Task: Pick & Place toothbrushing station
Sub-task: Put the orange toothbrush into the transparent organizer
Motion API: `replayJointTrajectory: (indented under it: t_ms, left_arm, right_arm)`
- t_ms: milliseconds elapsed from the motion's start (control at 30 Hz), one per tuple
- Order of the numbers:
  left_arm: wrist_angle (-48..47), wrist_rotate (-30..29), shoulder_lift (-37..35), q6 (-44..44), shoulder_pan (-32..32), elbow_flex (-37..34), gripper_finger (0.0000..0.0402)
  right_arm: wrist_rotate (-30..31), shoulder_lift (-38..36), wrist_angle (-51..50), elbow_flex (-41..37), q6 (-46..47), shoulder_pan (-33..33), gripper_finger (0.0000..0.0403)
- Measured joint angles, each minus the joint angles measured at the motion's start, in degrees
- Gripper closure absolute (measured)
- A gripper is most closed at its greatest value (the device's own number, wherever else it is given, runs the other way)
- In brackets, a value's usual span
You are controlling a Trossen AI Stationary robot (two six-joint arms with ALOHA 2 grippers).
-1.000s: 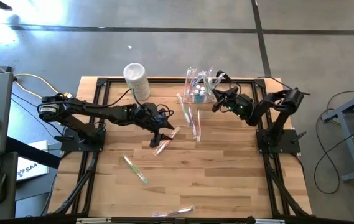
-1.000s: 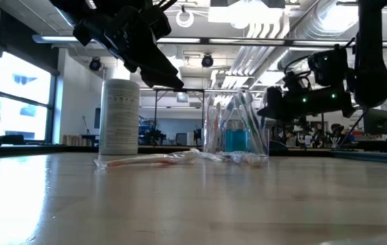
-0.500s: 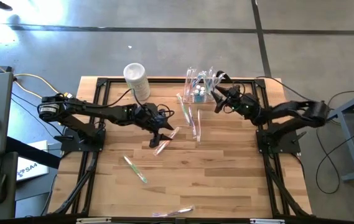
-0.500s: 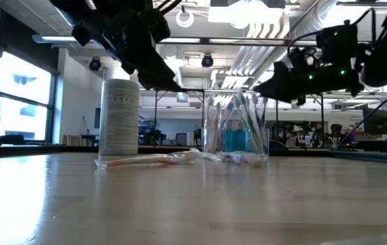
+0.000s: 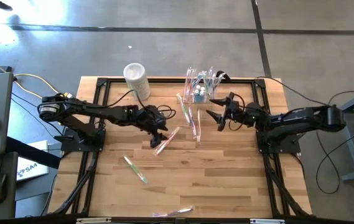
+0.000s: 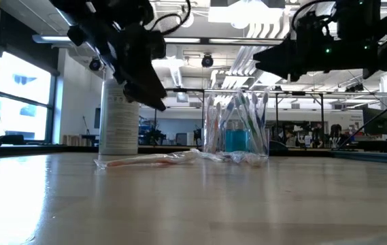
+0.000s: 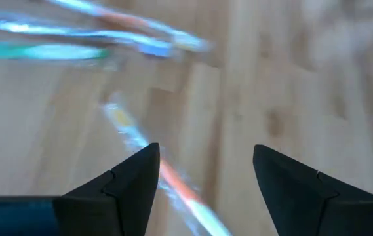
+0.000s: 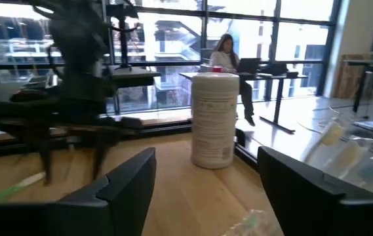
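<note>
While the left gripper (image 5: 158, 138) hovers parted, toothbrushing station (image 5: 200, 86) stands upright.

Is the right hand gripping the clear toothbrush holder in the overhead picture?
No. The right hand hangs open over bare wood, apart from the clear toothbrush holder at the table's far edge.

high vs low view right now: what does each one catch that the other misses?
Only the high view: a green toothbrush lying toward the near-left of the table, another wrapped brush at the near edge, and the open left pincer hovering over a wrapped toothbrush.

Only the low view: the blue item inside the station seen from the side, and the room's ceiling lights behind.

Both: the toothbrushing station holding upright brushes, the white cylindrical container, and the open right pincer off the station.
</note>
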Motion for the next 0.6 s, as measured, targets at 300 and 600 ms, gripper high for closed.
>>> replayJointTrajectory:
  t_ms: [300, 600]
  left_arm:
    - [0.84, -4.60, 7.16, -11.17, -2.50, 0.00, 0.0162]
    - [0.63, -14.67, 12.49, -11.27, -6.01, 1.48, 0.0162]
  right_arm:
    - [0.01, -0.43, 0.07, 0.00, -3.20, 4.30, 0.0147]
    - [-0.17, -0.42, 1.12, 0.00, -4.33, 7.70, 0.0148]
